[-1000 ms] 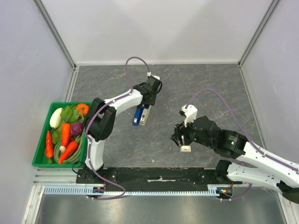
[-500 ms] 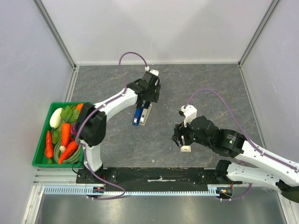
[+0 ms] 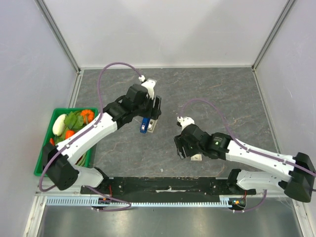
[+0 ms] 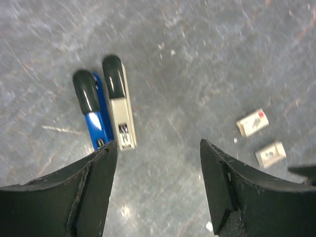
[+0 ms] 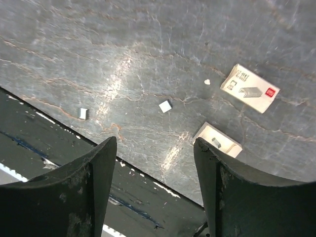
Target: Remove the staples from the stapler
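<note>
A robotics lab cell: white panels (image 3: 173, 29) in aluminium framing (image 3: 59, 37) are enclosing the grey tabletop (image 3: 222, 94), a black mounting rail (image 3: 168, 183) running along its near edge.

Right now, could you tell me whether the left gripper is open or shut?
Open: in the left wrist view, the left gripper has its fingers wide apart, with nothing held between them.

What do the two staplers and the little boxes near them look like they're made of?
Blue stapler: glossy, probably plastic or painted metal, given the bright glare streak; its dark end cap looks matte, maybe rubber or plastic. Beige stapler: duller, likely plastic, with the same dark cap. Small boxes: apparently printed cardboard, flat matte faces, one with red markings.
</note>
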